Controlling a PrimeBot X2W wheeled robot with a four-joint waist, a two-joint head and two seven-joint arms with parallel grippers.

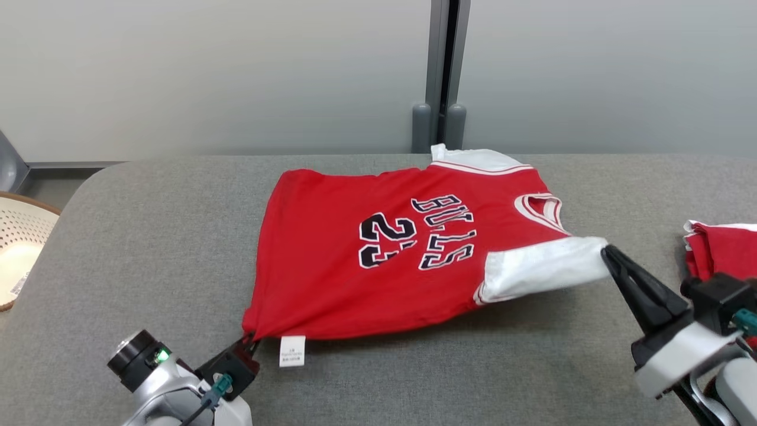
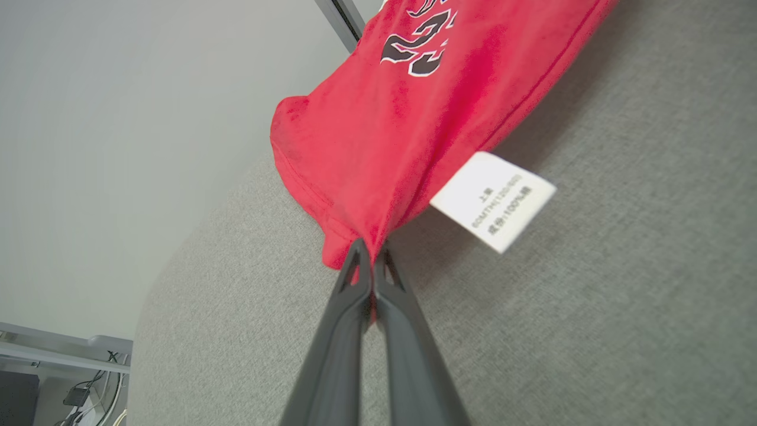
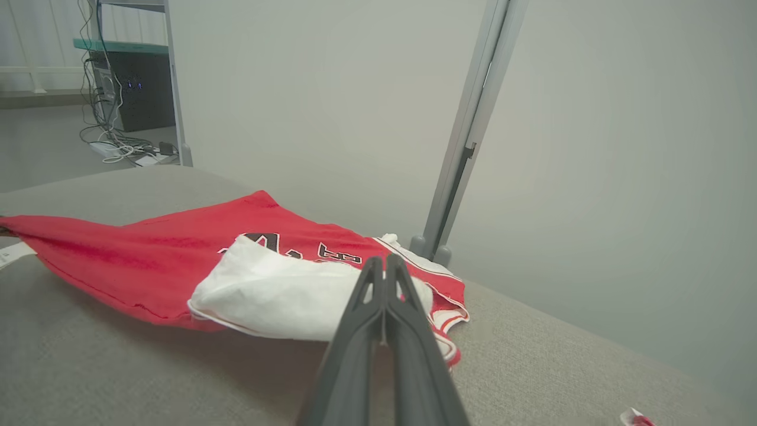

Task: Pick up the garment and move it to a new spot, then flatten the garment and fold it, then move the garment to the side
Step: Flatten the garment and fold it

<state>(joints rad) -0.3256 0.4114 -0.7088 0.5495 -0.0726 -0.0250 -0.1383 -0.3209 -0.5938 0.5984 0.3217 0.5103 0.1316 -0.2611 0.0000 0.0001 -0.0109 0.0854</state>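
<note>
Arms spread — left claw (image 2: pixel 372 249) pinches jersey (image 1: pixel 355 284) hem, right claw (image 1: pixel 606 253) its white sleeve, seemingly lifted.

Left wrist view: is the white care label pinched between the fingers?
No: the care label hangs free beside the left gripper, which is shut on the red jersey at its hem corner.

tally on one grey counter (image 1: pixel 148 236): two garments, two end effectors, a few single things.
one red jersey (image 1: pixel 378 254) plus one second red garment (image 1: pixel 718 251) makes two garments; one left end effector (image 1: pixel 251 338) and one right end effector (image 1: pixel 607 253) make two; one white label (image 1: pixel 292 350); one perforated basket (image 1: pixel 35 204); two grey post feet (image 1: pixel 421 127).
</note>
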